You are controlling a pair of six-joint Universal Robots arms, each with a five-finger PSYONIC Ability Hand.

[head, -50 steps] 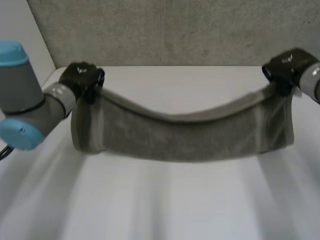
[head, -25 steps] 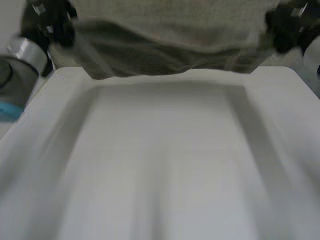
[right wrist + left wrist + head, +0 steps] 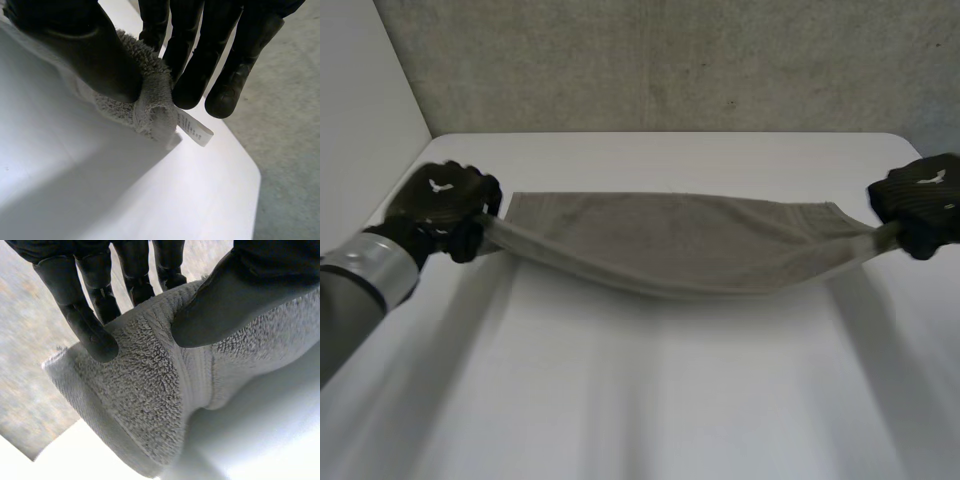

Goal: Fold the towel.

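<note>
Sagging between them, the towel (image 3: 680,245) is pinched at opposite ends by left hand (image 3: 440,205) and right hand (image 3: 920,203).

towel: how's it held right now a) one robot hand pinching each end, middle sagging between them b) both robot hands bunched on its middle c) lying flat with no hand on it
a: the left robot hand and the right robot hand each pinch one end of the towel, and its middle sags between them.
</note>
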